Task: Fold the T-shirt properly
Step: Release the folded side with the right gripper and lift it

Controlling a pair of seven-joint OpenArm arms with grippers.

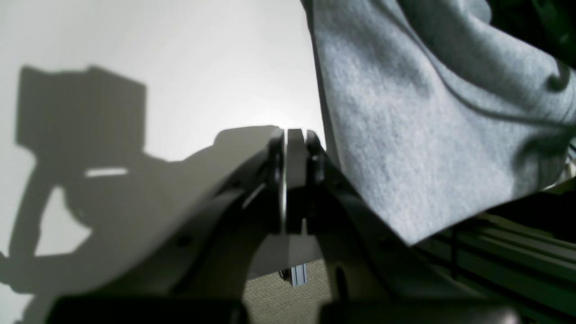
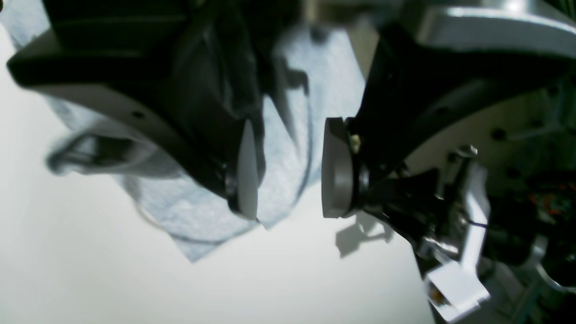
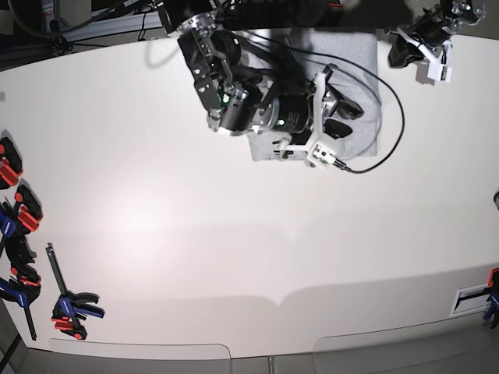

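The light grey T-shirt (image 3: 355,66) lies bunched and partly folded at the far middle of the white table (image 3: 195,234). My right gripper (image 2: 291,168) hovers well above it, open, with grey cloth (image 2: 202,211) showing under and between the round pads and nothing held. In the base view that gripper (image 3: 341,118) shows over the shirt's near right part, and its arm covers much of the cloth. My left gripper (image 1: 294,173) is shut and holds nothing. It stands beside the shirt's edge (image 1: 427,117), at the far right of the table (image 3: 396,53).
Several red, blue and black clamps (image 3: 17,210) lie along the left edge, and one more (image 3: 72,308) sits near the front left corner. A black cable (image 3: 394,117) loops right of the shirt. An aluminium frame rail (image 1: 517,245) runs beyond the table's far edge.
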